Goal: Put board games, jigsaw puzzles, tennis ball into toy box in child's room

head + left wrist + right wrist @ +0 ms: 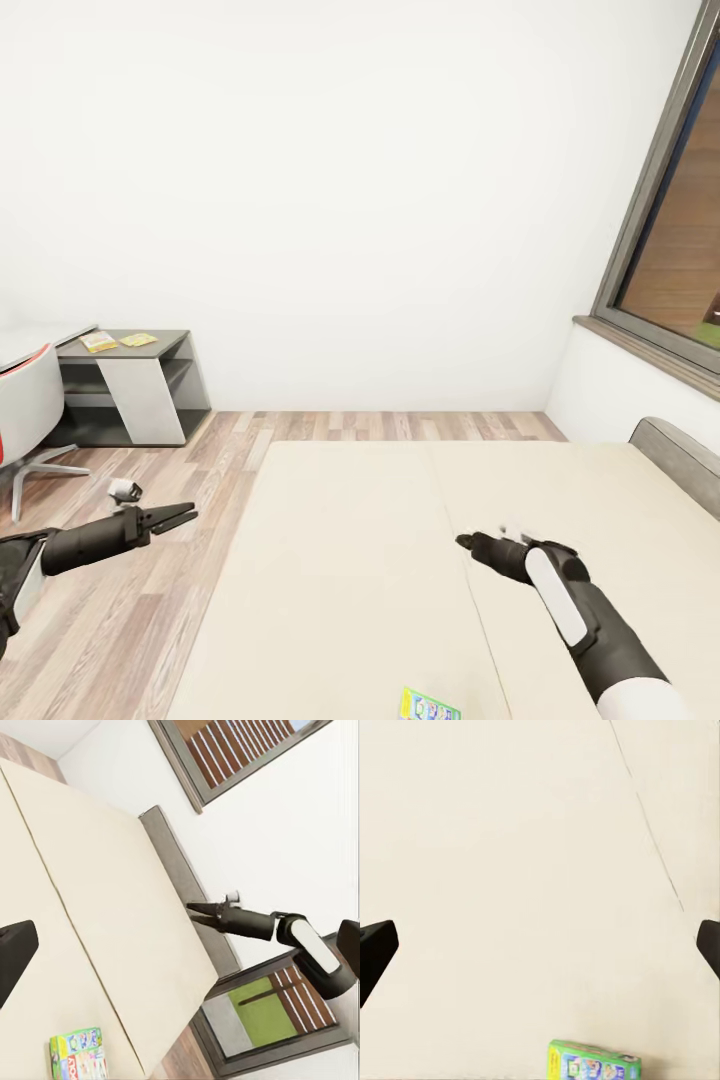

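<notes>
Pincer status: left pincer (182, 517) hangs over the wood floor (130, 620) beside the bed (360, 560), fingers spread wide, holding nothing; right pincer (470, 543) hovers over the mattress, empty, and its wrist view has the two fingertips at opposite edges, so spread wide. Head view has the bed filling the lower frame, white wall behind, window (675, 250) at right, and the dark grey low section of the bench (140, 385) far left with two jigsaw puzzles (99, 342) lying flat on top, side by side. Green board game (428, 706) lies flat on the mattress at the near edge; the wrist views show more of its printed face. Left wrist view catches the right arm against the headboard (187, 900).
</notes>
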Tool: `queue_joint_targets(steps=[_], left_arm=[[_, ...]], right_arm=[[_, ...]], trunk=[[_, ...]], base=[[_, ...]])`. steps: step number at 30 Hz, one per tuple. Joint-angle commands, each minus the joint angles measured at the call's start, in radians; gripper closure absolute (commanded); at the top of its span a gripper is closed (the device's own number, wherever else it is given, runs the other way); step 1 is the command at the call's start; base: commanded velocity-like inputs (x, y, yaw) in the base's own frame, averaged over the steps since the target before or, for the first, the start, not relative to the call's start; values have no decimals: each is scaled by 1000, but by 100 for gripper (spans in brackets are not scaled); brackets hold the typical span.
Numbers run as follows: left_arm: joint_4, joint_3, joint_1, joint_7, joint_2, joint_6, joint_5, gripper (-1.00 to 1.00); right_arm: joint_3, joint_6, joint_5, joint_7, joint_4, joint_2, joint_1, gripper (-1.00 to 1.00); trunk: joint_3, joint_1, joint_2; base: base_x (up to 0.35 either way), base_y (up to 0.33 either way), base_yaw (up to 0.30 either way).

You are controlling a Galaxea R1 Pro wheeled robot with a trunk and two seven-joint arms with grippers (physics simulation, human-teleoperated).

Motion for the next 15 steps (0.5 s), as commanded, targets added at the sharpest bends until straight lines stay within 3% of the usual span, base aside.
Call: queue_joint_targets(steps=[1, 4, 8, 15], left_arm=[[0, 0, -1, -4, -1, 11, -1, -100], [0, -14, -1, -4, -8, 12, 0, -100], [0, -32, -2, 35, -24, 12, -1, -100], [0, -40, -3, 61, -38, 13, -2, -100]], right_arm=[[10, 3, -10, -40, 17, 6, -12, -100], [31, 7, -9, -125, 130, 46, -72, -100], [40, 9, -6, -161, 263, 85, -140, -100], [43, 30, -5, -166, 339, 102, -176, -100]], trunk=[[-2, 0, -2], [-2, 0, -2], [-2, 0, -2], [-2, 0, -2]], base=[[0, 0, 0], [0, 0, 0], [0, 0, 0], [0, 0, 0]])
